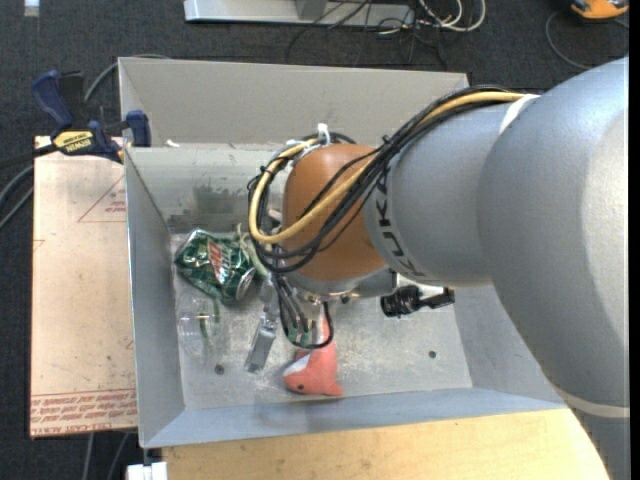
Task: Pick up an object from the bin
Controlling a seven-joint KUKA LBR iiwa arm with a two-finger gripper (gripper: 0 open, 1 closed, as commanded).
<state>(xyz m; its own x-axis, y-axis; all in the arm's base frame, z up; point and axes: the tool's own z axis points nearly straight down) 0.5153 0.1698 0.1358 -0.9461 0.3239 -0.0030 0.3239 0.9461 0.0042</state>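
Note:
My gripper (283,340) hangs low over the bin's floor near the front wall, under the orange wrist cover. A salmon-pink soft thing (312,374) lies just below and to the right of it, close against the front wall. I cannot tell whether the gripper touches it. A crushed green soda can (214,263) lies to the gripper's upper left, by the left wall. A small clear plastic piece (196,322) rests on the floor to the left of the gripper.
The arm and its orange cover with cables hide the middle and back of the bin. Bare bin floor shows at the right front and in the left front corner.

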